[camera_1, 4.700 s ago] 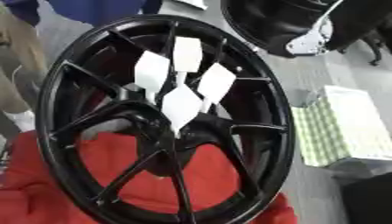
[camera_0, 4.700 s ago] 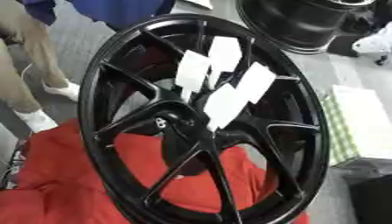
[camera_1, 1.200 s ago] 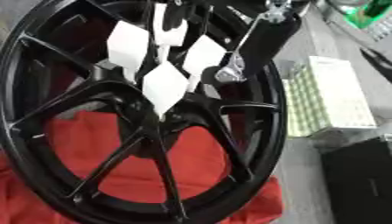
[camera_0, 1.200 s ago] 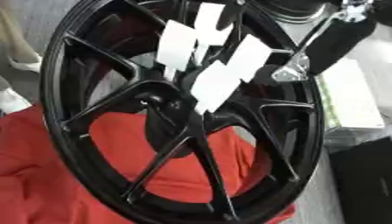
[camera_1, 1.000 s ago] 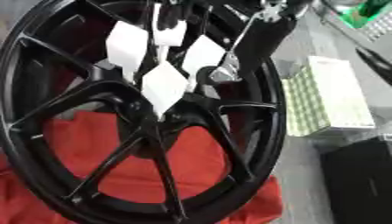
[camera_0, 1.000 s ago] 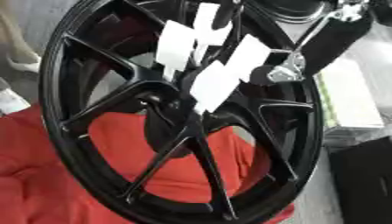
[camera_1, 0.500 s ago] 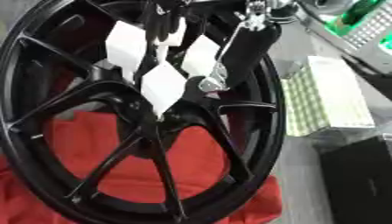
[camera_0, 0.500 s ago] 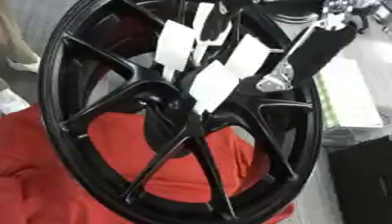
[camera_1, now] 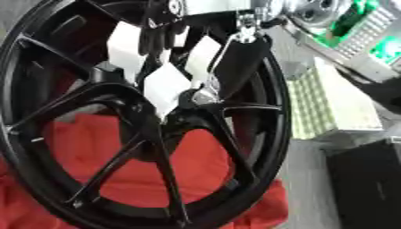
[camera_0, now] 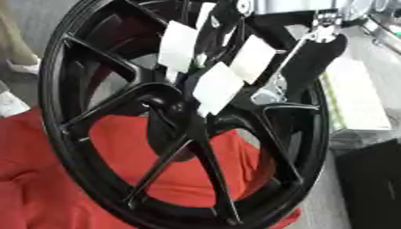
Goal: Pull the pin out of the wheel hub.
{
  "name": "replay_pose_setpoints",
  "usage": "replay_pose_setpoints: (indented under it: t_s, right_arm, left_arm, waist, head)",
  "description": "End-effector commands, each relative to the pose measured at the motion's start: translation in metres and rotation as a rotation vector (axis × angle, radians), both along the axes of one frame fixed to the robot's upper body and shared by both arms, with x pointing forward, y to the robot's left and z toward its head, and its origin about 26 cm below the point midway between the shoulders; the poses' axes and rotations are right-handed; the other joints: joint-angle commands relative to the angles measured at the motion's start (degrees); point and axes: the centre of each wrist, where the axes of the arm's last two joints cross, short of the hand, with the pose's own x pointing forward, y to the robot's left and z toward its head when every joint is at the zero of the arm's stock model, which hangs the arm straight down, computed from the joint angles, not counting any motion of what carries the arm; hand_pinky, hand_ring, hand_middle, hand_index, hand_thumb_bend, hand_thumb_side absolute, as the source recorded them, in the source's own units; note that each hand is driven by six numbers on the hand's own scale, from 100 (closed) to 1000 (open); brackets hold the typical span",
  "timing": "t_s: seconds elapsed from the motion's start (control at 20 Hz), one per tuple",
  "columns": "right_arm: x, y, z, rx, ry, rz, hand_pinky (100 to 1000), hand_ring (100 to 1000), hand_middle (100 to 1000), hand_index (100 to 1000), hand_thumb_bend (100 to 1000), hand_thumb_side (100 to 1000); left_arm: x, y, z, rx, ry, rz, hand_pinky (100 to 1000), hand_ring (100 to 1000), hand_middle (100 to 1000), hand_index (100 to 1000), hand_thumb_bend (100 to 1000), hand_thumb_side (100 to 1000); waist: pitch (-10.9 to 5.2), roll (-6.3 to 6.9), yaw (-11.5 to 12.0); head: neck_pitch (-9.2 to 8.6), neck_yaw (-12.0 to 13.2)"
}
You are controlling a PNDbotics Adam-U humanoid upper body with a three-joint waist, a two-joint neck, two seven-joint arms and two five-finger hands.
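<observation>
Wheel: the black spoked wheel [camera_0: 168, 134] stands tilted on a red cloth [camera_0: 47, 188], its face turned toward the head camera.
Hub: the wheel hub [camera_0: 160, 105] sits at centre-left where the spokes meet, and white paper tags [camera_0: 218, 87] hang just up and right of it.
Pin: somewhere among those tags, I'd judge. The pin itself cannot be made out.
Right hand: the right arm comes in from the upper right, the black right hand crossing the rim and arriving near the tags beside the hub.
Grasp: its fingers are lost against the black spokes. Released, clenched or holding something, I cannot tell.
Left hand: nowhere in either view.
Surroundings: a pale ribbed box [camera_1: 329, 105] lies right of the rim, with a dark case [camera_0: 372, 183] below it.
Risk one: the fingers may close on a paper tag instead of the pin, because the tags cover the target.
Risk two: a sideways pull could rock the tilted wheel on the soft cloth.
Risk three: the hand lies close to the rim and may snag it.
</observation>
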Motion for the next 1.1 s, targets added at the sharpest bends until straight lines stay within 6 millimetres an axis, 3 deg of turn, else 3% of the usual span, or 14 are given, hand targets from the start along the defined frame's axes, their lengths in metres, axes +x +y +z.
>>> replay_pose_setpoints:
  t_s: [0.05, 0.7, 1.1]
  right_arm:
    - [-0.0032, -0.0007, 0.0060, -0.001, -0.026, -0.010, 860, 785, 709, 805, 434, 100]
    - [-0.0009, -0.0006, -0.0027, -0.028, -0.007, -0.029, 866, 792, 710, 801, 429, 100]
    - [-0.0011, 0.0016, -0.0031, -0.015, 0.002, -0.012, 837, 769, 654, 757, 413, 100]
  left_arm:
    - [-0.0027, -0.0021, 0.0089, 0.014, -0.030, -0.011, 853, 734, 699, 837, 100, 615]
    - [-0.0020, -0.0034, 0.0100, 0.016, -0.034, -0.018, 854, 733, 699, 837, 100, 615]
    - [-0.0017, -0.0040, 0.0106, 0.017, -0.033, -0.021, 856, 733, 699, 836, 100, 615]
  waist:
    - [-1.49, 0.61, 0.1]
    - [-0.56, 0.61, 0.6]
    - [-0.33, 0.61, 0.6]
  head:
    - [0.05, -0.2]
    - [0.37, -1.2]
    - [0.77, -1.5]
